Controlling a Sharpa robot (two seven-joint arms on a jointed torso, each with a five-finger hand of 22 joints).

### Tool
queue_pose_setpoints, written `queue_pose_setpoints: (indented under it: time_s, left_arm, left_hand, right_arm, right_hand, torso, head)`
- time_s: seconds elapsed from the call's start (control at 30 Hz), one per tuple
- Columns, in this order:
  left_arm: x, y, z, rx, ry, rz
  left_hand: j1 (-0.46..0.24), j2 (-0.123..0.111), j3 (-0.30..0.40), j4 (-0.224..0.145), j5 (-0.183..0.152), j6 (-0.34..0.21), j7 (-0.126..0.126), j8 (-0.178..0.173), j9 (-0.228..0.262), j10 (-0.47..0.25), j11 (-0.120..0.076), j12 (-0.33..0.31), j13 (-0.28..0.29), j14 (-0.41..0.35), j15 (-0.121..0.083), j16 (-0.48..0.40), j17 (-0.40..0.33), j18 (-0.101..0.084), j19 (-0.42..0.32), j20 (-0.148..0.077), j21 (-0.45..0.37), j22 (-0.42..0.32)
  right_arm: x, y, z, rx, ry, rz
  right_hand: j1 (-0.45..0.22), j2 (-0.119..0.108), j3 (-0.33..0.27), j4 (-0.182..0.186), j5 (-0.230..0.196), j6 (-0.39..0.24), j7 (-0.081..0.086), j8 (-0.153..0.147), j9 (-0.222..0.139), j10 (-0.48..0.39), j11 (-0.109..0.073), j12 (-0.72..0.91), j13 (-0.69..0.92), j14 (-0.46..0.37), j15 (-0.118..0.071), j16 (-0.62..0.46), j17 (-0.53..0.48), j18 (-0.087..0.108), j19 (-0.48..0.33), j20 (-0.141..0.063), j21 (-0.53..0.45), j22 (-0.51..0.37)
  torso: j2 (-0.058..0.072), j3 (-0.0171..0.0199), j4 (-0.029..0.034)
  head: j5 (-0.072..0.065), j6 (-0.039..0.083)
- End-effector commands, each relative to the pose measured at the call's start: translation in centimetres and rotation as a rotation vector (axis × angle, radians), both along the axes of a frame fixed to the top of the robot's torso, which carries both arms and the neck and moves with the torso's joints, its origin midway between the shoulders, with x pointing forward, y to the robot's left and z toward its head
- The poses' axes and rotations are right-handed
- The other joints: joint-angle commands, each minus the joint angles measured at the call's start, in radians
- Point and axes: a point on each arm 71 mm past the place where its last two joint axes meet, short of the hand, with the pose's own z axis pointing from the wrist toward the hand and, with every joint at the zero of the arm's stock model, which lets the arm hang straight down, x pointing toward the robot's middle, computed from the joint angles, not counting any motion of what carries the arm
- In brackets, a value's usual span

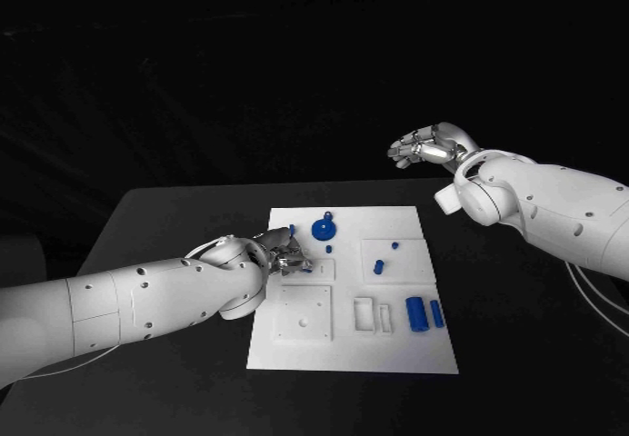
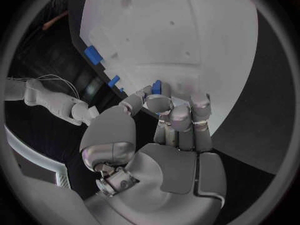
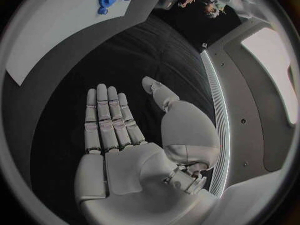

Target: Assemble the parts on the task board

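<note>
Since my left hand sits over the board, the next move hangs on it:
Left hand [image 1: 282,253]: fingers curled over the board's [image 1: 394,359] left side; a small blue part [image 2: 156,87] shows at the fingertips, though I cannot tell if it is gripped.
Right hand [image 1: 426,145]: flat and spread, holding nothing, raised beyond the board's far right corner.
Blue cylinders [image 1: 424,313]: on the board's right, long axis toward me, well apart from my left hand.
Blue gear [image 1: 324,227]: just beyond my left hand.
Nearer hand: left, I judge.
</note>
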Motion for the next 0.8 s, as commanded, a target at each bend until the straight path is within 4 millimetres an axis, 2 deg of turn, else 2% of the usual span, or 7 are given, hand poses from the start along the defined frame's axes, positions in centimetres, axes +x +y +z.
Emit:
queue_pose_setpoints:
  time_s: [0.03, 0.3, 0.8]
  left_arm:
    - [-0.42, -0.03, -0.96, 0.032, 0.054, -0.021]
    - [-0.43, -0.07, -1.00, 0.034, 0.058, -0.026]
    - [-0.39, -0.17, -0.99, 0.033, 0.057, -0.028]
  left_hand:
    - [0.002, -0.010, -0.001, 0.006, -0.005, 0.180, -0.079, 0.013, -0.001, -0.028, -0.024, 0.004, -0.001, 0.036, -0.047, 0.006, -0.002, 0.017, -0.007, -0.089, 0.004, 0.002]
    - [-0.003, -0.026, -0.009, 0.028, -0.037, 0.181, -0.080, 0.019, -0.007, -0.029, -0.025, 0.008, -0.002, 0.035, -0.048, 0.010, -0.004, 0.017, -0.008, -0.089, 0.005, 0.003]
    - [-0.005, -0.032, -0.010, 0.039, -0.042, 0.181, -0.080, 0.021, -0.009, -0.030, -0.025, 0.009, -0.003, 0.034, -0.048, 0.012, -0.006, 0.017, -0.009, -0.089, 0.005, 0.002]
  right_arm:
    - [-0.01, 0.12, 0.02, 0.006, 0.001, 0.011]
    - [-0.01, 0.18, 0.01, 0.006, 0.001, 0.012]
    - [0.00, 0.18, -0.02, 0.010, 0.006, 0.013]
  right_hand:
    - [-0.011, 0.002, -0.005, -0.002, 0.006, -0.003, 0.004, 0.006, -0.001, 0.007, 0.002, -0.005, -0.001, -0.002, 0.005, -0.006, -0.002, 0.017, -0.001, 0.005, -0.007, -0.001]
    - [-0.011, 0.002, -0.005, -0.002, 0.006, -0.003, 0.004, 0.006, -0.002, 0.007, 0.001, -0.006, -0.002, -0.002, 0.005, -0.006, -0.002, 0.018, -0.001, 0.006, -0.007, -0.002]
    - [-0.012, 0.003, -0.005, -0.002, 0.007, -0.003, 0.004, 0.007, -0.002, 0.007, 0.001, -0.006, -0.004, -0.003, 0.005, -0.007, -0.002, 0.018, -0.002, 0.006, -0.008, -0.002]
  torso:
    - [0.000, 0.0009, 0.0003]
    - [0.000, 0.0006, 0.0005]
    - [-0.001, 0.0012, 0.0004]
  head:
    - [0.000, -0.001]
    - [-0.001, -0.001]
    - [0.000, -0.002]
